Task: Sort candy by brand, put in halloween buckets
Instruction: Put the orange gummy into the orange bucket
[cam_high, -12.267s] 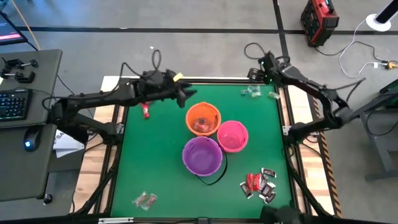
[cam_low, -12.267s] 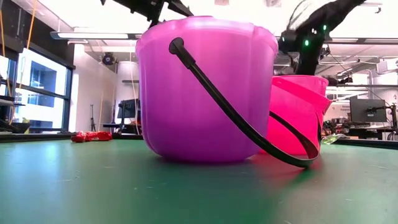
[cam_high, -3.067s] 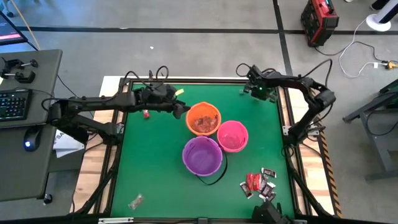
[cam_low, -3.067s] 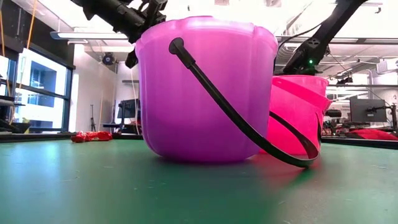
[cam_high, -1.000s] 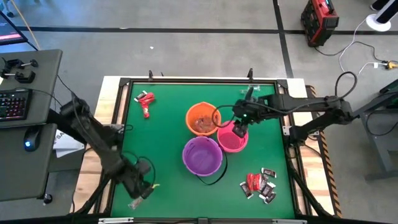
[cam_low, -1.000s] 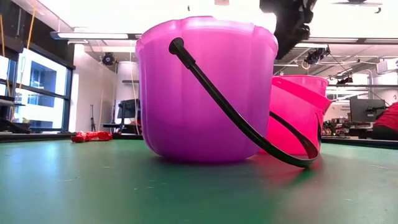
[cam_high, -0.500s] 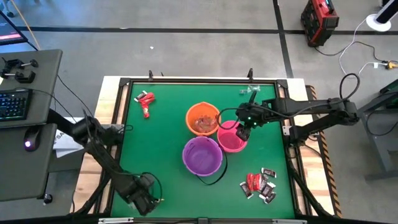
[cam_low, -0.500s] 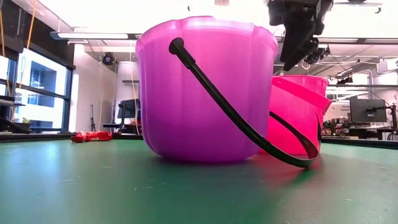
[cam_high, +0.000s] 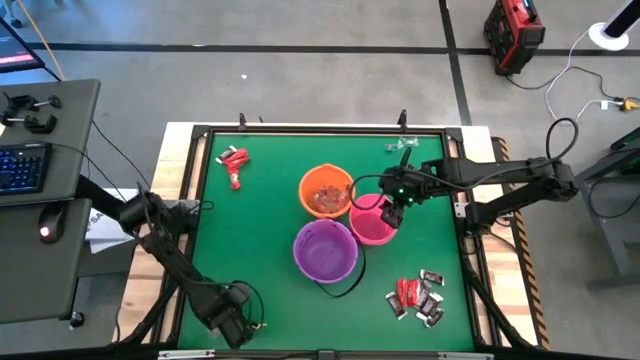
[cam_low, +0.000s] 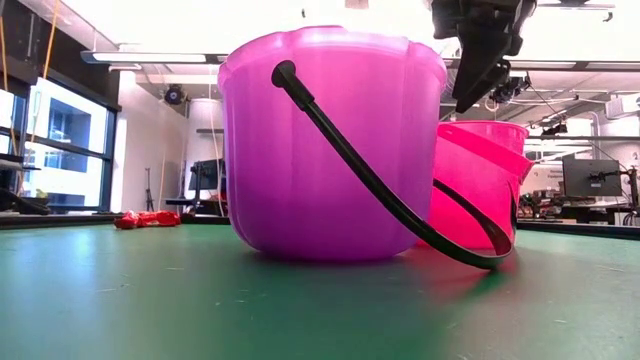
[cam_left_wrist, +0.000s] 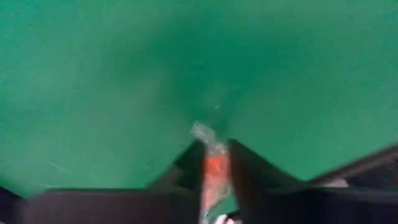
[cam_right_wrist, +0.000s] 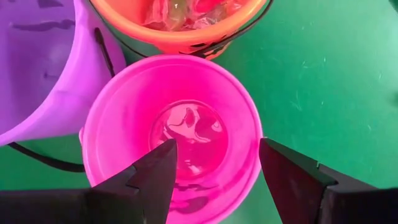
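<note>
My left gripper (cam_left_wrist: 214, 167) is down at the near-left corner of the green table (cam_high: 260, 240), and its fingers are pinched on a red-and-clear candy (cam_left_wrist: 213, 171), the wrapper's twisted end poking out past the tips against the mat. Over on the other side, my right gripper (cam_right_wrist: 216, 163) hangs directly above the pink bucket (cam_right_wrist: 112, 127) with its jaws standing apart and nothing between them; only shiny reflections show in the bottom of that empty pail. The orange bucket (cam_high: 326, 191) sits just beyond it with red and clear pieces inside, and the purple bucket (cam_high: 325, 250) stands nearest the front, its black handle (cam_low: 380, 190) draped down to the mat. More candy waits: a red piece (cam_high: 234, 160) at the far-left corner, a clear-wrapped bit (cam_high: 398, 147) at the far edge, and a dark brown, silver and red pile (cam_high: 418, 296) at the near right. I judge this the pick-up step for my left side. Next it calls for a clean lift without losing the slippery wrapper, then a long carry across to whichever pail holds the matching brand, likely orange.
</note>
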